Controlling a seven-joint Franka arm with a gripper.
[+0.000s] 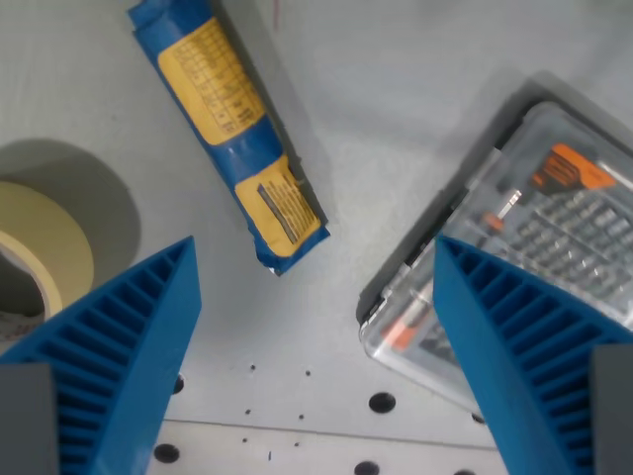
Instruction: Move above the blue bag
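The blue bag [235,124] with yellow labels lies flat on the grey table, running from the top of the wrist view down toward the middle. My gripper [315,259] is open and empty. Its two blue ribbed fingers [134,346] rise from the bottom corners of the view. The lower end of the bag lies just above the gap between them, nearer the left finger. Nothing is held.
A roll of cream masking tape [35,252] sits at the wrist view's left edge. A clear plastic case of screwdriver bits [539,233] with orange parts lies at the right, partly behind the right finger. The grey table [376,89] has holes along the bottom.
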